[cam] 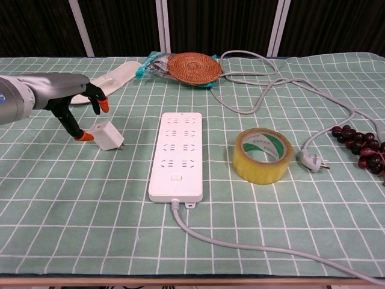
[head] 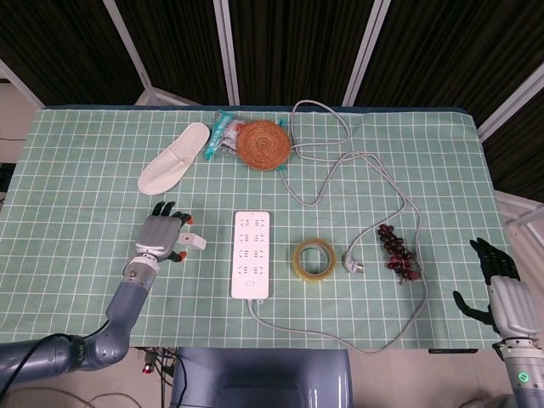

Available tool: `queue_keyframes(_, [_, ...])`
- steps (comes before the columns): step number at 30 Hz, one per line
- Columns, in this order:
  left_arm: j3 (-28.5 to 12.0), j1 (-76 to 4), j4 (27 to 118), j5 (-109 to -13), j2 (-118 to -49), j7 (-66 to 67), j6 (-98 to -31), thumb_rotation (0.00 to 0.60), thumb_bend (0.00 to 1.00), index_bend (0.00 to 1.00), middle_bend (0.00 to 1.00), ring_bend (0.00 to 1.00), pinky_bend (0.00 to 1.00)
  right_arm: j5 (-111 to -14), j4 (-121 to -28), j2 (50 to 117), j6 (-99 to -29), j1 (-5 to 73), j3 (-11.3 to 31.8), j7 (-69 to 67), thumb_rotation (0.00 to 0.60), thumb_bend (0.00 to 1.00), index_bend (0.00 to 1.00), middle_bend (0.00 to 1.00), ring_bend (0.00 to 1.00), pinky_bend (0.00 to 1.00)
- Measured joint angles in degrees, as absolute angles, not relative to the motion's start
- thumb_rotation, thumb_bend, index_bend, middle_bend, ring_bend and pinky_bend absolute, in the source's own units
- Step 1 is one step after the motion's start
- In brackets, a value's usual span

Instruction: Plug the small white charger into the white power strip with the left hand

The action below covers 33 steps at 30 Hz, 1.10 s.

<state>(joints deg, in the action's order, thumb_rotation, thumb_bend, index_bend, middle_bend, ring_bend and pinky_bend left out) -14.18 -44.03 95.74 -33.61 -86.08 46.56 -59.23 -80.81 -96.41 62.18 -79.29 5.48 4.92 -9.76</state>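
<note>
The small white charger (head: 194,241) (cam: 107,135) lies on the green checked cloth, just left of the white power strip (head: 253,253) (cam: 178,155). My left hand (head: 161,235) (cam: 71,96) hovers right beside the charger on its left, with its fingers spread and holding nothing. In the chest view one orange fingertip (cam: 85,136) sits at the charger's left edge and another (cam: 103,108) hangs above it; I cannot tell whether they touch. My right hand (head: 502,294) stays at the table's front right corner, fingers apart and empty; the chest view does not show it.
A white slipper (head: 172,159), a wrapped packet (head: 223,132) and a woven coaster (head: 263,143) lie at the back. A yellow tape roll (head: 314,258), the strip's grey plug (head: 352,265) with its looping cable (head: 374,170), and dark grapes (head: 399,252) lie to the right of the strip.
</note>
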Motion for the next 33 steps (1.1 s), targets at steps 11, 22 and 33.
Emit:
queue_keyframes(11, [-12.58, -47.06, 91.56, -31.05, -88.47, 45.47, -57.88, 0.6, 0.26, 0.37, 0.31, 0.0, 0.0, -80.42, -96.57, 61.97, -78.78, 5.59, 4.95, -10.13, 0.6, 0.39, 0.0, 0.0, 0.0, 0.0])
queue_keyframes(22, [-11.17, -48.44, 89.23, -31.05, -90.05, 43.85, -57.4, 0.6, 0.3, 0.43, 0.37, 0.0, 0.0, -80.08, -96.78, 61.85, -78.49, 5.65, 5.02, -10.19, 0.6, 0.39, 0.0, 0.0, 0.0, 0.0])
queue_keyframes(33, [-10.57, -48.39, 88.3, -34.54, -91.58, 41.32, -59.98, 0.6, 0.57, 0.58, 0.57, 0.09, 0.0, -80.01, -96.8, 61.86, -78.43, 5.66, 5.04, -10.26, 0.6, 0.39, 0.0, 0.0, 0.0, 0.0])
